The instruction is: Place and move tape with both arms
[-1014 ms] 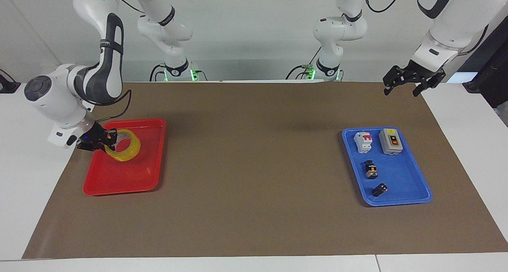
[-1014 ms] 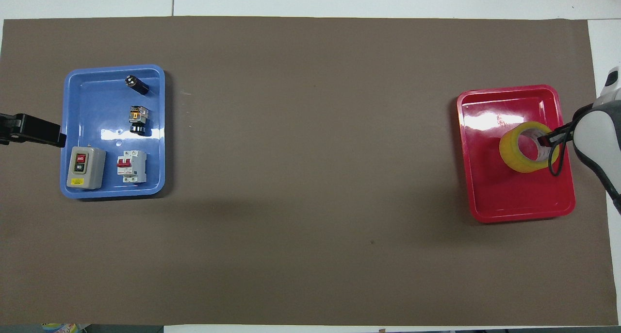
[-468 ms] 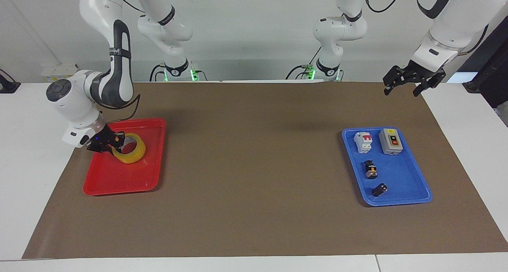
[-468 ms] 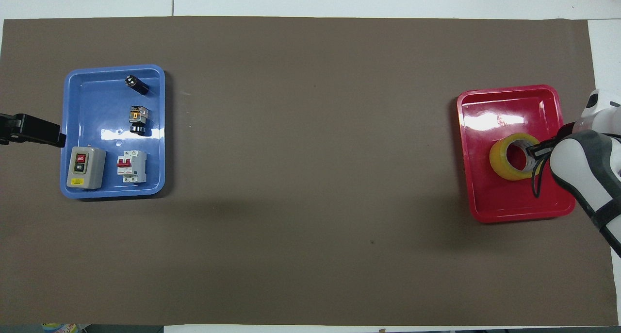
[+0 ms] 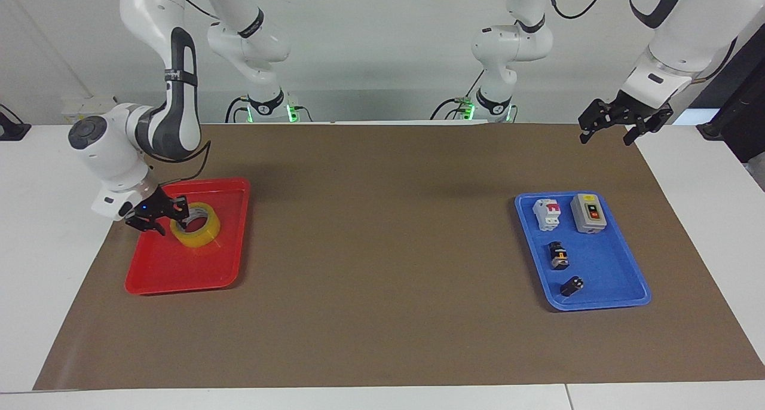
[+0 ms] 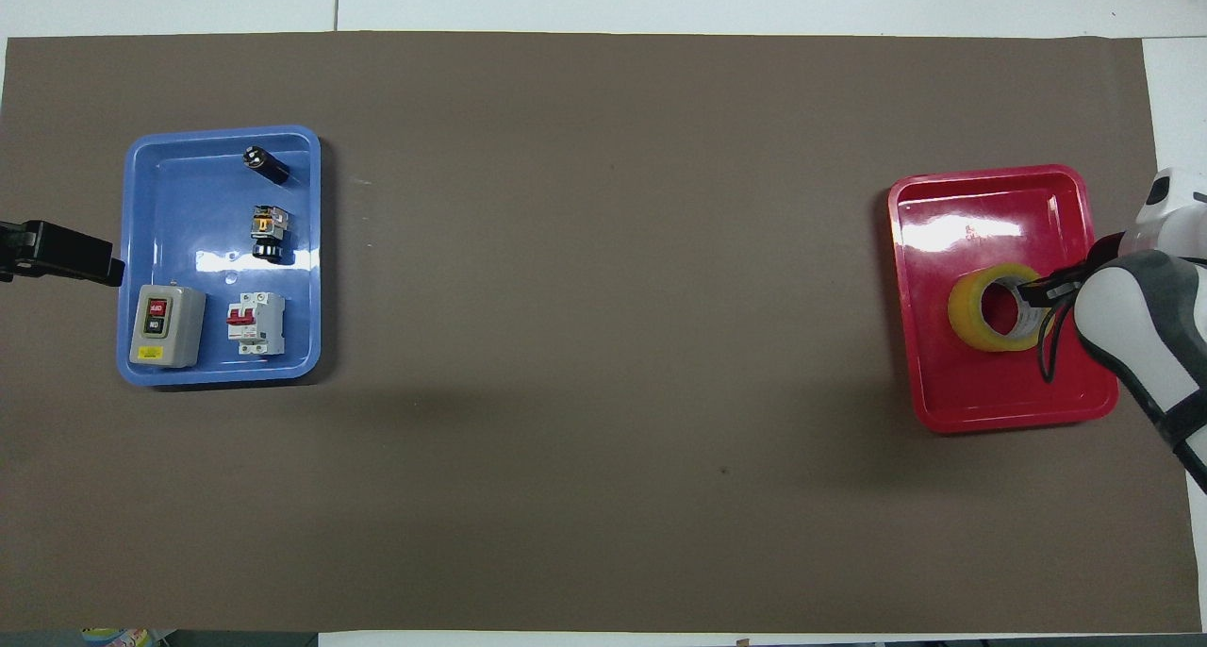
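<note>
My right gripper (image 5: pixel 156 214): low, wrist bent down, fingers astride the tape's (image 5: pixel 196 225) wall. My left gripper (image 5: pixel 615 123): raised, fingers spread, waiting, holding nothing.

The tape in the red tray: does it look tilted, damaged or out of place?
Nothing stands out. The tape appears to lie flat inside the red tray, with the right gripper at its rim. The left gripper waits above the brown mat's edge.
</note>
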### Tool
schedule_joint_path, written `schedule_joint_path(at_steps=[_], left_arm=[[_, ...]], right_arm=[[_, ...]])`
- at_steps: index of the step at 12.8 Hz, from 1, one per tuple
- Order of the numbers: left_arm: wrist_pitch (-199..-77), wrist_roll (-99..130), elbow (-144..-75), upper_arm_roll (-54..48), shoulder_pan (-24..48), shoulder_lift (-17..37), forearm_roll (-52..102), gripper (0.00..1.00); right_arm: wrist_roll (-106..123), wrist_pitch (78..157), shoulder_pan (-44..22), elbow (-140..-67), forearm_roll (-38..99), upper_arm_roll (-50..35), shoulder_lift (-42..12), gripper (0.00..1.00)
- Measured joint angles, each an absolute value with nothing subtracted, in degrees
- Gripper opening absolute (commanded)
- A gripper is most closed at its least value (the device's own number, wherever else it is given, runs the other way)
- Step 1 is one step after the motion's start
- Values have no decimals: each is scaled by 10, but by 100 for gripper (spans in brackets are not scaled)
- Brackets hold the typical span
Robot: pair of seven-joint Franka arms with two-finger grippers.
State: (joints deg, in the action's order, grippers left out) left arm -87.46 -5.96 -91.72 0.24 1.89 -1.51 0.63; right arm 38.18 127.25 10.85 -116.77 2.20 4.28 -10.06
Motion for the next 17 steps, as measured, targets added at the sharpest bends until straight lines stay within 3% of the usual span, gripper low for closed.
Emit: schedule_joint_path(at_steps=[4, 8, 13, 17], left_arm=[[-875, -60, -917, 2, 19, -15, 6, 100], [-875, -60, -917, 2, 19, -15, 6, 100], [-875, -60, -917, 2, 19, -15, 6, 100], [-875, -60, -917, 2, 19, -15, 6, 100]], right_arm=[[335, 1040, 107, -998, 22, 38, -73, 100], [259, 894, 85, -873, -3, 36, -68, 100], [174, 789, 71, -865, -8, 35, -15, 100], [173, 781, 67, -888, -10, 34, 6, 100]])
